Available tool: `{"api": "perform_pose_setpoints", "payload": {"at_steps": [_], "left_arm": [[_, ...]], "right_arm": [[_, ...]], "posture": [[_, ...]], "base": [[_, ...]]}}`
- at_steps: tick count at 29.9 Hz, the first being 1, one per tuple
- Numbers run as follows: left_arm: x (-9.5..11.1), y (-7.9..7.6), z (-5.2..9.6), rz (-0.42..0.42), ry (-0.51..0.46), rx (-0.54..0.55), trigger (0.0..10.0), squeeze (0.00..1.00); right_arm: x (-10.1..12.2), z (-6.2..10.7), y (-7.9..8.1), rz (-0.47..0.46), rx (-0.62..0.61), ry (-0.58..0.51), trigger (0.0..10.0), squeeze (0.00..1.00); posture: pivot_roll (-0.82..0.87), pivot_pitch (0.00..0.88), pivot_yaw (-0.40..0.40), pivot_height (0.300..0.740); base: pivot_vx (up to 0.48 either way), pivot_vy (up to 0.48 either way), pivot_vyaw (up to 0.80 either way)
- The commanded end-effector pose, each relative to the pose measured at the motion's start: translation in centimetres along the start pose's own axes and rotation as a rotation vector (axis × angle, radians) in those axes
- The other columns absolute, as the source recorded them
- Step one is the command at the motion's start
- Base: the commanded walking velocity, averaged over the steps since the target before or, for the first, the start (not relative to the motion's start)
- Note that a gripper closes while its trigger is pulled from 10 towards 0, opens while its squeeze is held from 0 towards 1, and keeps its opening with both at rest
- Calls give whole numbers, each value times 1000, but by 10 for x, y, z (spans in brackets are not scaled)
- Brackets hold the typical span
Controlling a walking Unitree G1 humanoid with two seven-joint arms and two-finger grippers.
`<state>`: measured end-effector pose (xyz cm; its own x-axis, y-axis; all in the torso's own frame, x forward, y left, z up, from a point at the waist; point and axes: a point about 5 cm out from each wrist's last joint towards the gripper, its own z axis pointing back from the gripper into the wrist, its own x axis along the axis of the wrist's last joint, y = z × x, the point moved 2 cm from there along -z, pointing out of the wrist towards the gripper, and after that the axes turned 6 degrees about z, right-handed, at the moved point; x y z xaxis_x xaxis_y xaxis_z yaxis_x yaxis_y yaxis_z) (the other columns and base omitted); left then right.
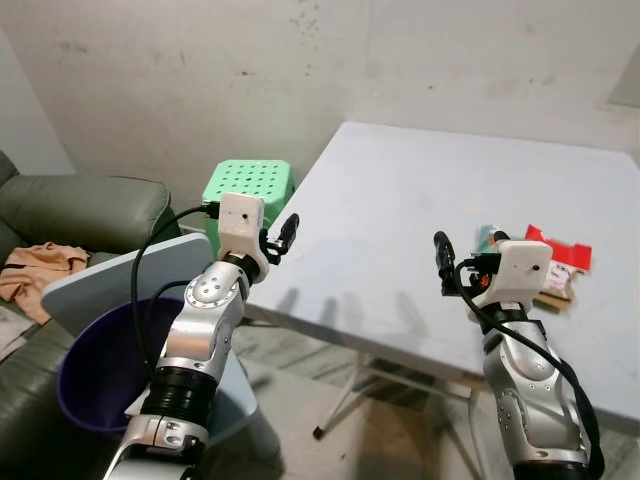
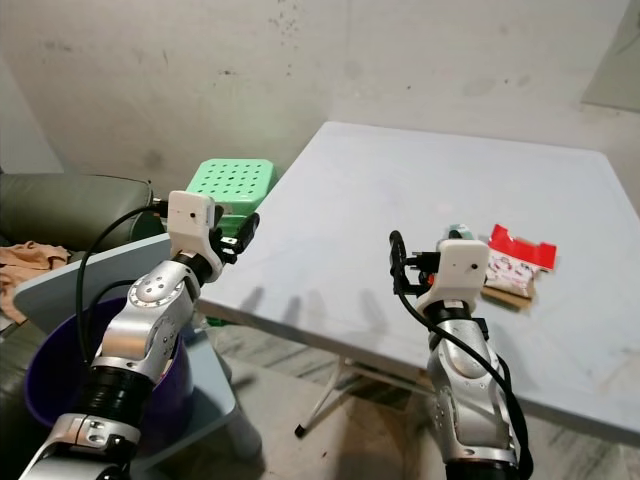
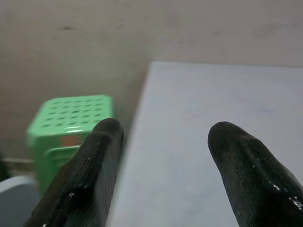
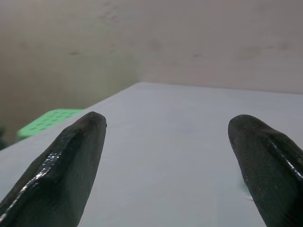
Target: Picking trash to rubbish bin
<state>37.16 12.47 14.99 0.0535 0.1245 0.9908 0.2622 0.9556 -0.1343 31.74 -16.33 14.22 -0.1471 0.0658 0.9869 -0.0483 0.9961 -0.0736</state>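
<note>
Trash lies at the right side of the pale table [image 1: 400,200]: a red carton piece [image 1: 562,250], a white snack wrapper [image 1: 556,283] just in front of it, and a small greenish packet [image 1: 487,236]. My right gripper [image 1: 468,255] hovers open just left of this trash, with nothing between its fingers [image 4: 71,161]. My left gripper [image 1: 281,238] is open and empty, held over the table's left edge. A purple rubbish bin [image 1: 95,375] with a grey chair's backrest behind it stands on the chair's seat at lower left, beneath my left arm.
A green plastic stool [image 1: 248,185] stands between the table's left edge and the wall. A dark green sofa [image 1: 80,210] with an orange cloth [image 1: 40,265] on it runs along the left. The table's folding legs [image 1: 345,395] show underneath.
</note>
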Motion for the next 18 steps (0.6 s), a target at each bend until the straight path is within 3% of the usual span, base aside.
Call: {"api": "perform_pose_setpoints", "payload": {"at_steps": [1,8,18], "left_arm": [[4,-1,-1,-3,-11,2,10000,0],[5,-1,0,-7,-20,3,10000,0],[6,-3,1,-17,-29,-24,10000,0]], "right_arm": [[3,0,-3,6,-8,-8,10000,0],[3,0,-2,5,-5,-8,10000,0],[2,1,-2,5,-5,-3,10000,0]], "posture": [[20,0,25,740],[20,0,25,740],[21,0,25,740]], "base": [[285,0,0],[283,0,0],[0,0,0]]}}
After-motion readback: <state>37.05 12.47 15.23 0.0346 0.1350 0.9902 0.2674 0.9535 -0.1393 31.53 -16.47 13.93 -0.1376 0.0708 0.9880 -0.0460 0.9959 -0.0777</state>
